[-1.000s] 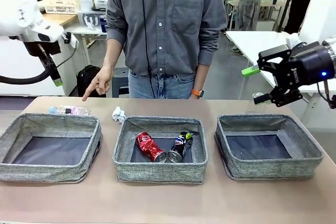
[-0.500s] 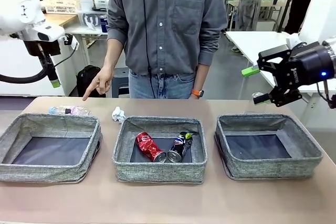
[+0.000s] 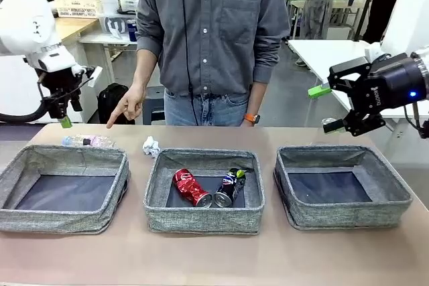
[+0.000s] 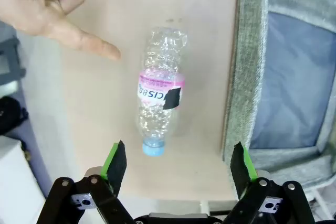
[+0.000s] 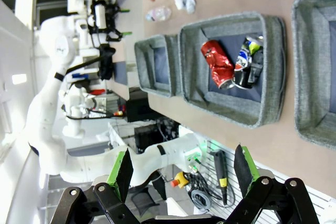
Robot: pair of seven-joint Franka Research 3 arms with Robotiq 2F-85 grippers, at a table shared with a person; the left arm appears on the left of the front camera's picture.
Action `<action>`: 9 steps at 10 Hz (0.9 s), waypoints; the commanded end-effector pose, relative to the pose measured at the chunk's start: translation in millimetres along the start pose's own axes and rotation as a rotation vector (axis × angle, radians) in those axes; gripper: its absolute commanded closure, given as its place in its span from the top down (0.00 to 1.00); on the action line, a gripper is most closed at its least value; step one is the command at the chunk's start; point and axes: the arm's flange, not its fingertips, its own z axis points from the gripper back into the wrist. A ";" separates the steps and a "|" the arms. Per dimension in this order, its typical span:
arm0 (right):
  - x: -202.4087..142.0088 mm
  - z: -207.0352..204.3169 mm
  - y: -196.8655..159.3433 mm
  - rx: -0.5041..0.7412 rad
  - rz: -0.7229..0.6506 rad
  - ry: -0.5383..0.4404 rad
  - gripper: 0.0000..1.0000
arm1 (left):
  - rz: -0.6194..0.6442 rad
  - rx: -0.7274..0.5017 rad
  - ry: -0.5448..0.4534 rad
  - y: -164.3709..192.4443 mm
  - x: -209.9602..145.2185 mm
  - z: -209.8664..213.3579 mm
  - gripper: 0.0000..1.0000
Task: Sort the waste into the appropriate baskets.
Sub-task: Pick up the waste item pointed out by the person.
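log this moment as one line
left gripper open above bottle | right gripper open, raised | hand pointing at bottle | red can, dark can in middle basket

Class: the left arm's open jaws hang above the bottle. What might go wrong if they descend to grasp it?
1. The person's hand points close beside the clear plastic bottle; descending jaws might strike the finger.
2. The bottle lies on its round side near the left basket wall; it may roll away, or a jaw may snag the fabric rim.
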 end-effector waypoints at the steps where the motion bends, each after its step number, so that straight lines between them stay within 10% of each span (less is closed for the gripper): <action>1: 1.2 1.1 1.4 0.000 0.008 0.009 1.00 | -0.028 0.067 0.001 3.4 2.8 -12.2 1.00; 9: 1.2 1.1 1.4 0.000 0.008 0.009 1.00 | -0.116 0.157 0.002 22.2 1.2 -28.2 1.00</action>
